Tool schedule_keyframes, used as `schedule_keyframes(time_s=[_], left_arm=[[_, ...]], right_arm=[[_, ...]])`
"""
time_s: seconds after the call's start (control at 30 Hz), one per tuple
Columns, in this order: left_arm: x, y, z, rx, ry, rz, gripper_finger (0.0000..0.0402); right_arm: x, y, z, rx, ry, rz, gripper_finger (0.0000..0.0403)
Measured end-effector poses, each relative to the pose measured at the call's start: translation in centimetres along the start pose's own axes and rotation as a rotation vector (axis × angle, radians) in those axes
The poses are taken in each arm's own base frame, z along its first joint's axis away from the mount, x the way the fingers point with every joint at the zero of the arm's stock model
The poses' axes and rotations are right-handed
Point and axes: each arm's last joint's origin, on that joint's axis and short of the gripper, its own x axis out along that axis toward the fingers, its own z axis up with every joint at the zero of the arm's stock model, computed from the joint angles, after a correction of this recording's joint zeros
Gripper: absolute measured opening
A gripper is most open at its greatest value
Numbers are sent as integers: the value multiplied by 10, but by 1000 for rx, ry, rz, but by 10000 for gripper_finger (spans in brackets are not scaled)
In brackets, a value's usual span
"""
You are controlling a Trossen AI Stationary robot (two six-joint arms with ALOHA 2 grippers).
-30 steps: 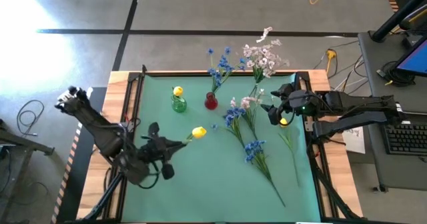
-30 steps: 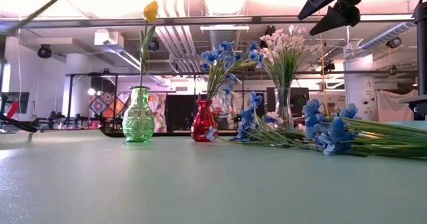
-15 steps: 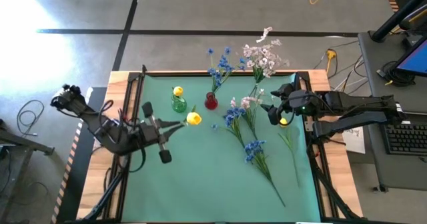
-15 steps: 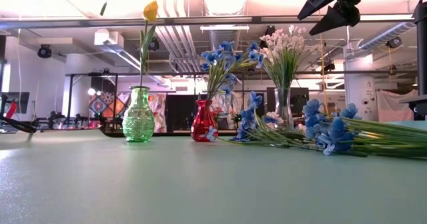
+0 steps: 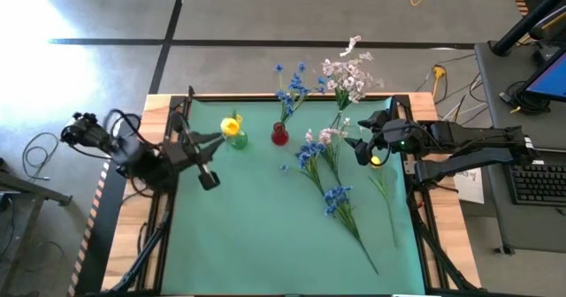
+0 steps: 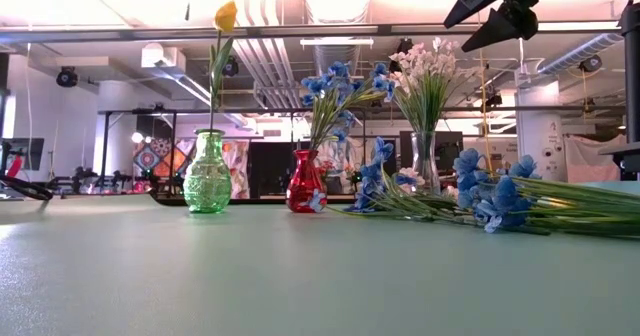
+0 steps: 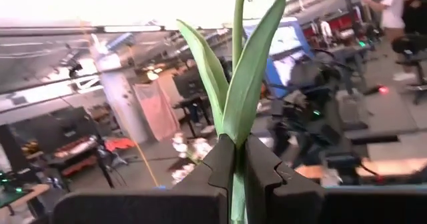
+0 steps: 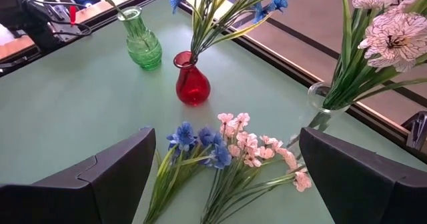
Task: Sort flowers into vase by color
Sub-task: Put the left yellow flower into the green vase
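Overhead, left tool [image 5: 215, 138] clamps one yellow flower [image 5: 232, 125]; right tool [image 5: 363, 147] open; three vases

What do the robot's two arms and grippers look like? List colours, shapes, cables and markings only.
Both arms are dark, nearly black, built of jointed segments. The left gripper has two blocky matte black fingers with stepped inner edges. The right gripper has broad, flat, angular dark fingers. Black cables loop beside the left arm. The right arm shows a small green light near its wrist. No markings are legible.

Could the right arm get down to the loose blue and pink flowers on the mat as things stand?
Probably yes: the right pincer hangs open beside the loose flowers, with nothing between them; the red vase stands farther off.
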Motion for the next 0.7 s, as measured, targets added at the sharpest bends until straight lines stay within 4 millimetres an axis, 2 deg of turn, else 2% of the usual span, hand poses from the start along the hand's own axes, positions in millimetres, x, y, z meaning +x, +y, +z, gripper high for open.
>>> schedule_keyframes(time_s=[0.2,0.37,0.53,0.7], left_arm=[[-14,33,-10,-48,-145,92,0],[-26,53,-37,-58,-263,202,0],[-32,64,-63,-78,-294,295,0],[-28,70,-88,-101,-257,378,0]], right_arm=[[0,0,0,0,0,0,364],[0,0,0,0,-2,-3,364],[0,0,0,6,-4,-7,364],[0,0,1,10,-9,-5,364]])
